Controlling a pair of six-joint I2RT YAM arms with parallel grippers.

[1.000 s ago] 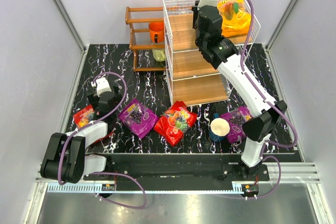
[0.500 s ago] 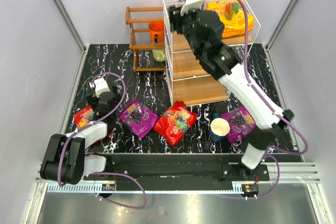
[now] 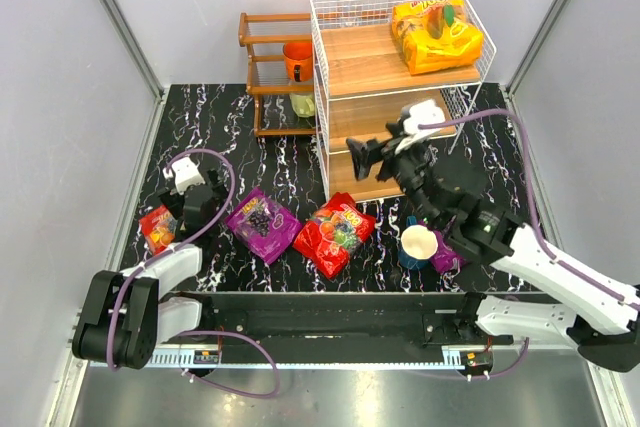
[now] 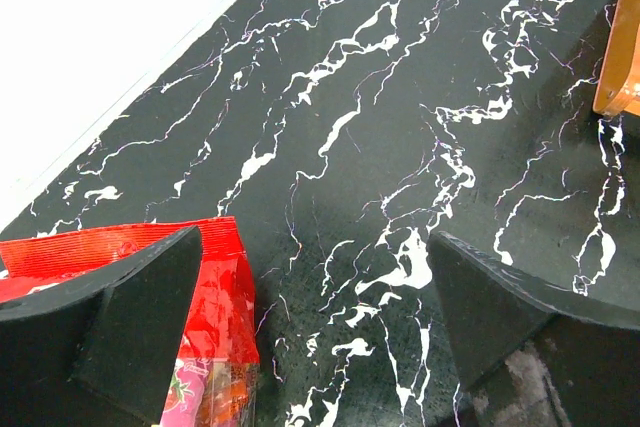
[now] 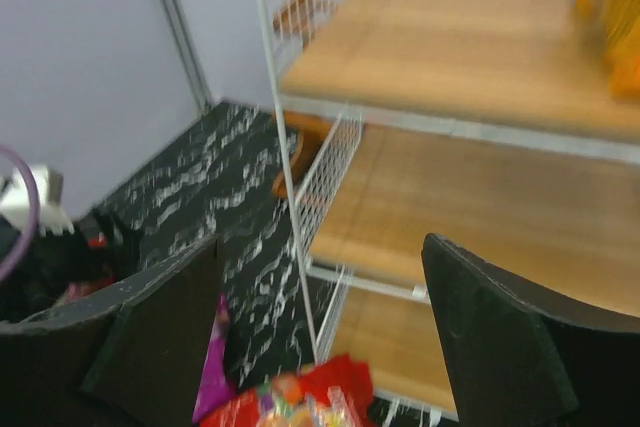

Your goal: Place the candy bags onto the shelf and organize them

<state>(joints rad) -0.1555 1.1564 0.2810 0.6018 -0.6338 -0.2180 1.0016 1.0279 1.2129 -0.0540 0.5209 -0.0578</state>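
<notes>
My right arm sits high, forearm coming in from the near right, wrist bent so the right gripper [image 3: 366, 156] points at the front corner of the shelf [image 3: 360, 59]. Its jaws are spread wide with nothing between them. The orange-yellow bag [image 3: 438, 35] is on the top board, above and to the gripper's right, glossy and a bit crumpled (blurred in the wrist view). Below this gripper is one red bag [image 3: 335, 232], flat on the table [image 3: 200, 127], fruit print up. A purple bag [image 3: 262, 223] lies to its lower left. Another purple bag [image 3: 444, 256] is back under the forearm, mostly hidden, with the blue cup [image 3: 418, 244] touching it. My left arm is folded close to its base, the left gripper [image 4: 315, 277] tipped down over the marbled top, jaws apart and holding nothing. The second red bag [image 4: 215, 332] lies flat under its left jaw; I can't tell if they touch.
</notes>
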